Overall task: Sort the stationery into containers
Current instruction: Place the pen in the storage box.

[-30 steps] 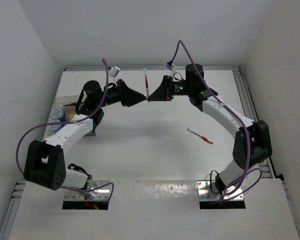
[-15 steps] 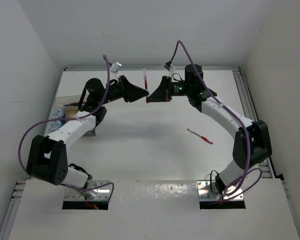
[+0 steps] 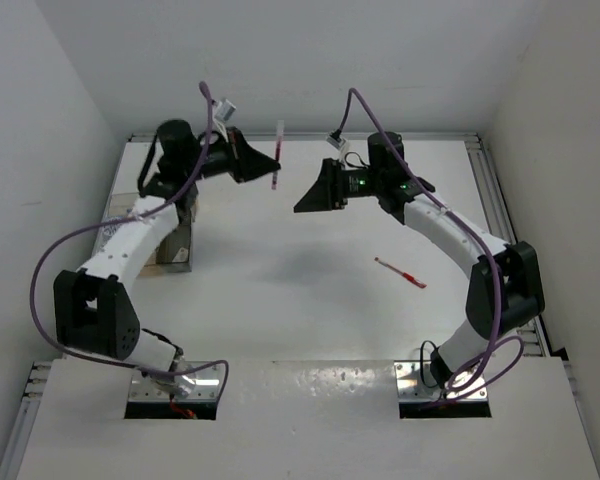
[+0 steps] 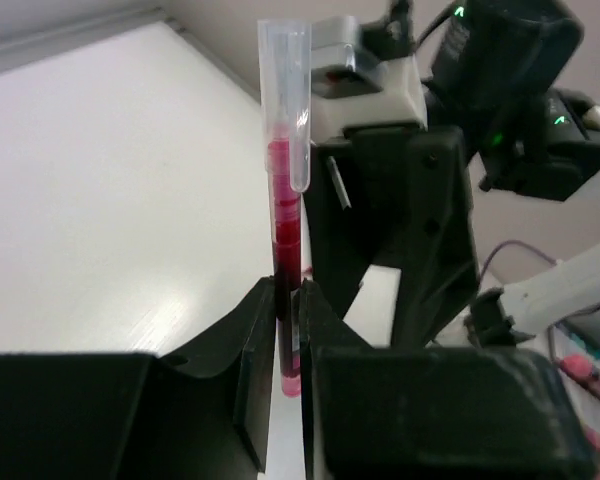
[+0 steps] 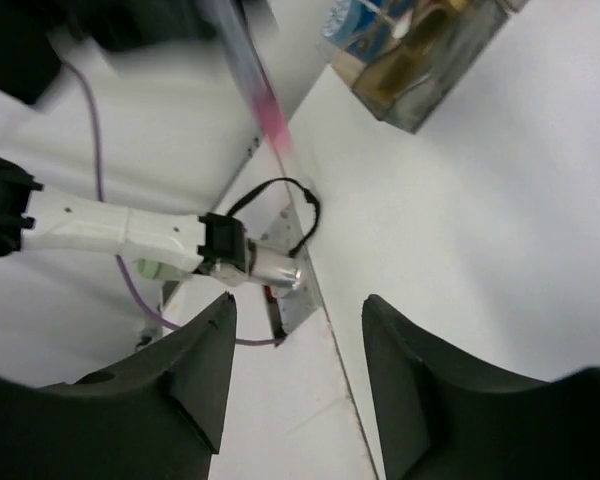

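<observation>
Top external: the left gripper (image 3: 268,167), clamped on the red pen (image 3: 278,150), has pulled away left. The right gripper (image 3: 300,206) now gapes empty, so the handover looks complete.

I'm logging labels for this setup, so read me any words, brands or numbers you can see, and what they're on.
No text can be read in any view.
On the red pen held in the left gripper: no print visible.
On the blue-white roll at the top of the right wrist view: markings too blurred to read.
</observation>
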Controlling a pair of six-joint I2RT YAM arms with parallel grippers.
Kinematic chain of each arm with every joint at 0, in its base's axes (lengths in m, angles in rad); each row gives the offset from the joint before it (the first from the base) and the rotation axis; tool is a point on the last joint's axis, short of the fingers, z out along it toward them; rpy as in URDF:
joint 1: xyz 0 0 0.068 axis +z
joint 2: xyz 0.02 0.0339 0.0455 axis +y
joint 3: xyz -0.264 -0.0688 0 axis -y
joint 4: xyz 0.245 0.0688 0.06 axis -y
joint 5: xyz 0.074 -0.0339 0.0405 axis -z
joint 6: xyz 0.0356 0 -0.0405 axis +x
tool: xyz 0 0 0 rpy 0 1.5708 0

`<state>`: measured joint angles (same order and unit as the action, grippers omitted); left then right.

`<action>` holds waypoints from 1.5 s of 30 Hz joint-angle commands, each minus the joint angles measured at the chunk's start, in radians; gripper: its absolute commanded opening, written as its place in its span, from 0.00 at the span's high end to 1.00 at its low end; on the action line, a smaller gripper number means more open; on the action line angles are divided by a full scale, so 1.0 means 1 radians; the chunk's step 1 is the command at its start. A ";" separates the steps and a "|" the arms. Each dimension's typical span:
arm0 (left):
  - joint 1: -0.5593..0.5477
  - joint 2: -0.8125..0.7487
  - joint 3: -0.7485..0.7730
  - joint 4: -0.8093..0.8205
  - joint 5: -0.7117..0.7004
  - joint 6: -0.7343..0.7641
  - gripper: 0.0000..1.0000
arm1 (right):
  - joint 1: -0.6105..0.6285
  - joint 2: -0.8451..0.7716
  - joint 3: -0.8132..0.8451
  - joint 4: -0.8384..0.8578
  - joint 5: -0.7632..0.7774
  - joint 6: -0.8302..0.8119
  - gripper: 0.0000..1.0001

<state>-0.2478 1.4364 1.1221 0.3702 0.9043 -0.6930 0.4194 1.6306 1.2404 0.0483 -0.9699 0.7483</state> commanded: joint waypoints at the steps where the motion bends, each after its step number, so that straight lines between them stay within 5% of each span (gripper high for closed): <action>1: 0.141 0.056 0.292 -0.669 0.059 0.572 0.95 | -0.059 -0.060 0.016 -0.145 0.017 -0.134 0.47; 2: 0.165 0.134 0.485 -0.833 0.006 0.874 0.95 | -0.080 -0.064 -0.001 -0.183 0.017 -0.176 0.46; 3: 0.188 0.175 0.487 -0.994 -0.033 1.017 0.95 | -0.100 -0.070 -0.007 -0.208 0.020 -0.203 0.46; 4: 0.232 0.212 0.643 -1.228 -0.069 1.131 0.95 | -0.137 -0.081 -0.013 -0.234 0.028 -0.233 0.46; 7: 0.326 0.311 0.796 -1.462 -0.264 1.478 0.94 | -0.203 -0.089 -0.016 -0.391 0.074 -0.392 0.46; 11: 0.467 0.396 0.808 -1.580 -0.453 1.914 0.91 | -0.306 -0.089 -0.033 -0.540 0.097 -0.553 0.47; 16: 0.586 0.475 0.803 -1.561 -0.513 2.165 0.90 | -0.387 -0.087 -0.053 -0.652 0.126 -0.683 0.47; 24: 0.613 0.550 0.779 -1.522 -0.541 2.311 0.88 | -0.462 -0.133 -0.156 -0.734 0.338 -0.947 0.48; 34: 0.564 0.610 0.714 -1.416 -0.597 2.342 0.80 | -0.495 -0.101 -0.202 -0.755 0.450 -1.049 0.47; 41: 0.558 0.650 0.726 -1.332 -0.624 2.293 0.53 | -0.499 -0.055 -0.219 -0.759 0.500 -1.107 0.47; 45: 0.553 0.638 0.734 -1.303 -0.595 2.262 0.49 | -0.499 -0.048 -0.234 -0.757 0.510 -1.152 0.49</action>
<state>0.3126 2.0968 1.8297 -0.9703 0.2733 1.5871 -0.0765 1.5787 1.0145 -0.7158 -0.4740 -0.3401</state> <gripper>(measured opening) 0.508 0.517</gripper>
